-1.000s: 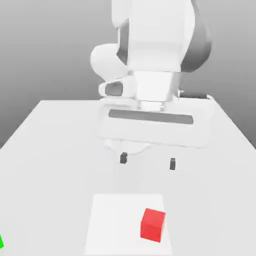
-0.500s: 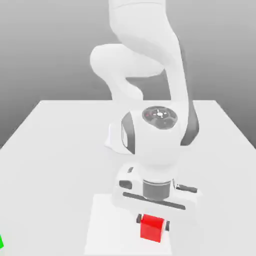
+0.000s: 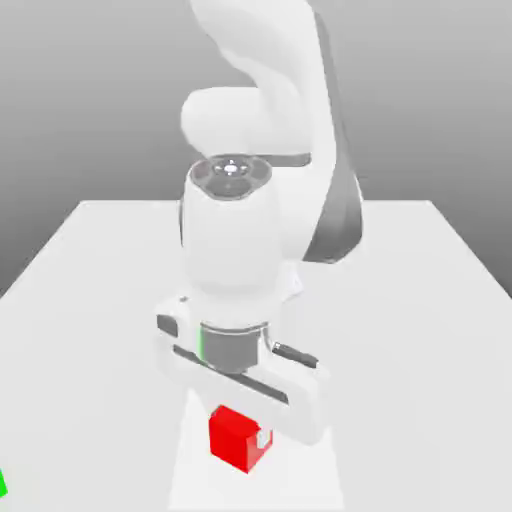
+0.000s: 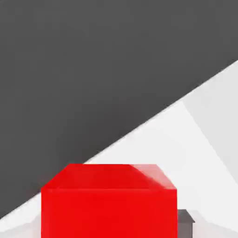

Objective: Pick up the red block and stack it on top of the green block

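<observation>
- Red block: pinched in the gripper, near the table's front edge.
- Looks small, stiff and light; flat opposite faces suit holding.
- Green block: well apart, exterior view's left.

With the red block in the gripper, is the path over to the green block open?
Probably yes. The gripper is shut on the red block, and the white table between it and the green block, a sliver at the exterior view's left edge, looks bare.
</observation>
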Motion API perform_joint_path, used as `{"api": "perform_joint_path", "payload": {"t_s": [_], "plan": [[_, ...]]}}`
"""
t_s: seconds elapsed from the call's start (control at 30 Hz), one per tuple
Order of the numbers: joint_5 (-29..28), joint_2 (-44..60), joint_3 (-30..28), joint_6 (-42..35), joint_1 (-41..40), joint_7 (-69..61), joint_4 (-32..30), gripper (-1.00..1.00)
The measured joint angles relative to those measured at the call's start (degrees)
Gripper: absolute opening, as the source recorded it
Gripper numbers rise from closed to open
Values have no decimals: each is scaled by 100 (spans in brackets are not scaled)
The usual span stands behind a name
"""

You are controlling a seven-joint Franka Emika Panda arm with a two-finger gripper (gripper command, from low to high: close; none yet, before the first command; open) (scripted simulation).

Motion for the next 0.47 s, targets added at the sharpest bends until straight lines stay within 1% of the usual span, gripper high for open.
{"api": "perform_joint_path", "payload": {"t_s": [0.2, 0.3, 0.33, 0.47], "plan": [[360, 405, -793, -497, -770, 509, 883, -100], [683, 1103, -1041, -375, -1205, 672, 1420, -100], [775, 1345, -1041, -234, -1293, 667, 1514, 100], [775, 1345, -1041, -234, -1293, 667, 1514, 100]]}}
